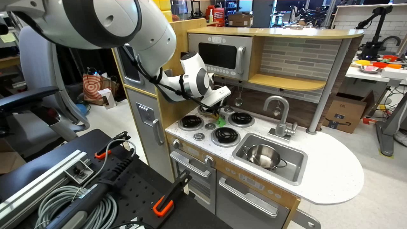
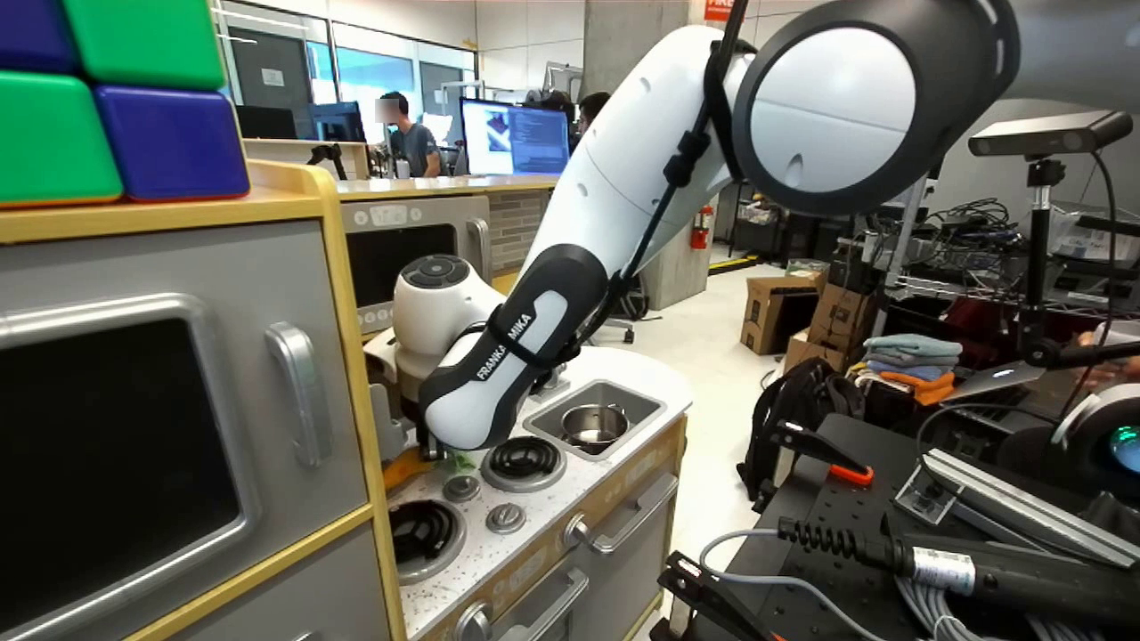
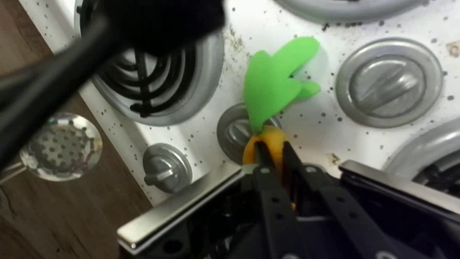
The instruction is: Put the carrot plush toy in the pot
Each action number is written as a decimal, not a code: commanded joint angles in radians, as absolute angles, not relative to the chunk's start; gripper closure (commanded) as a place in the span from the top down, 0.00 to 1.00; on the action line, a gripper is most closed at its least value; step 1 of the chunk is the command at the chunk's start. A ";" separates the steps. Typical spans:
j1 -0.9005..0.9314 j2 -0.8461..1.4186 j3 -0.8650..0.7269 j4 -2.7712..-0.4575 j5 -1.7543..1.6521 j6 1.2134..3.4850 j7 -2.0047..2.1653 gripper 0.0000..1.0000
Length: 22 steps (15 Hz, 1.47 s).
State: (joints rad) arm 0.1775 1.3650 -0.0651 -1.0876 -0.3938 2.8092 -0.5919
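The carrot plush toy shows its green leaves and part of its orange body in the wrist view. In exterior views its leaves and orange body show at the back of the stove top. My gripper has its two fingers close together on either side of the orange body, just below the leaves. The fingers hide much of the body. I cannot tell whether the toy touches the counter. The silver pot stands upright in the sink and also shows in an exterior view.
The steel sink lies beside the stove, with a tall faucet behind it. Burners and knobs surround the toy. A toy microwave and shelf overhang the back. A utensil hangs at the back wall.
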 commanded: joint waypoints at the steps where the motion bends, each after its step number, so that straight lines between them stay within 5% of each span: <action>1: 0.106 1.220 -0.064 -1.267 -0.358 2.821 -0.551 0.01; 11: 0.006 0.957 -0.160 -1.650 -0.365 2.816 -0.339 0.02; 22: -0.040 0.973 -0.223 -1.691 -0.295 2.949 -0.111 0.02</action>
